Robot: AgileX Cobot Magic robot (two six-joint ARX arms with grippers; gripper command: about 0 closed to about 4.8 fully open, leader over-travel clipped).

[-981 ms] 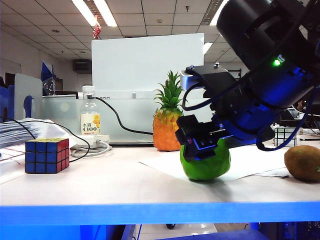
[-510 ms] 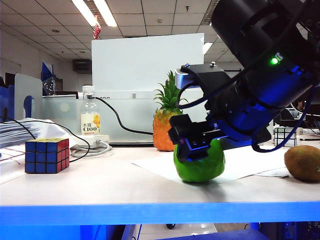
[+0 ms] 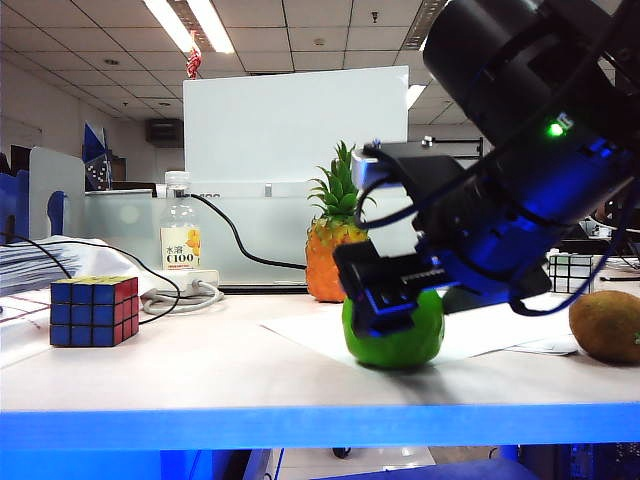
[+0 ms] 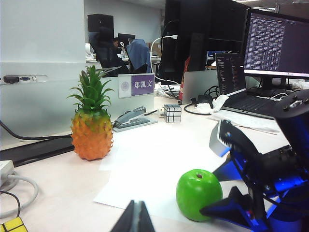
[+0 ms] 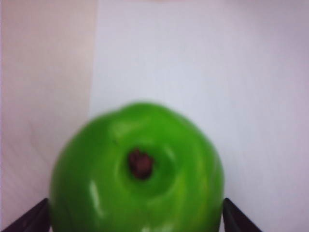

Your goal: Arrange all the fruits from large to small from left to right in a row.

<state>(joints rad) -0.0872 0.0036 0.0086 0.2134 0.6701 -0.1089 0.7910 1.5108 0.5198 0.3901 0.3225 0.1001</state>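
Note:
The green apple (image 3: 415, 338) (image 4: 198, 193) (image 5: 137, 179) rests on the white paper (image 3: 310, 330) in the middle of the table. My right gripper (image 3: 388, 305) (image 5: 136, 223) straddles it from above, open, one fingertip (image 5: 34, 221) on each side close to its skin. Behind the apple and to its left stands the pineapple (image 3: 333, 258) (image 4: 91, 135). At the right edge of the table lies the brown kiwi (image 3: 605, 326). The left gripper (image 4: 137, 218) is shut and empty, held well above the table some way from the apple; the exterior view does not show it.
A Rubik's cube (image 3: 92, 310) sits at the front left, with a yellow-labelled bottle (image 3: 180, 240) and a cable with a power strip (image 3: 190, 292) behind it. A second cube (image 3: 570, 270) (image 4: 172, 112), a stapler (image 4: 130, 118) and a laptop (image 4: 241, 92) stand further back.
The right gripper has shifted the apple a little to the left on the table. Its jaws now stand wider around the apple.

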